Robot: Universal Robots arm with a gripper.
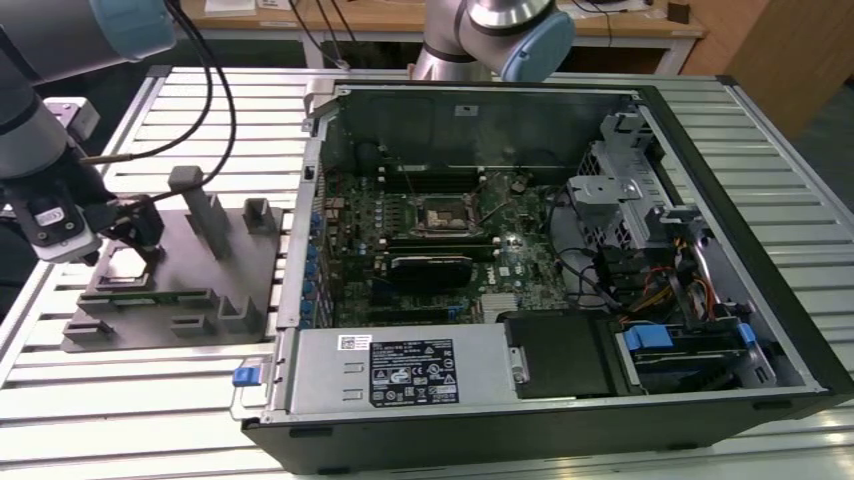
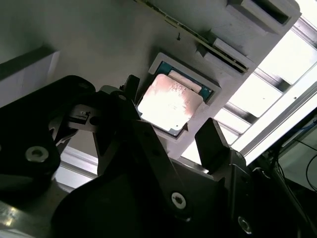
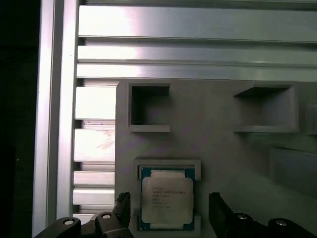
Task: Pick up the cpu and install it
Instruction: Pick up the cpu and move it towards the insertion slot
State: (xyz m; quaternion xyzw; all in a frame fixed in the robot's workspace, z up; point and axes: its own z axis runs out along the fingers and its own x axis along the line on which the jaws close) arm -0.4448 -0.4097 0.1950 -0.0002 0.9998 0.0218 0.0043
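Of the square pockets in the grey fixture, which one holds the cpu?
The pocket nearest the end effector, with the cpu inside; the two other pockets are empty.

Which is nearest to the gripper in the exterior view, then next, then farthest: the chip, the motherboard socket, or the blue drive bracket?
1. The chip, in the grey tray beneath the gripper.
2. The motherboard socket, mid-case.
3. The blue drive bracket, far toward the exterior view's right.
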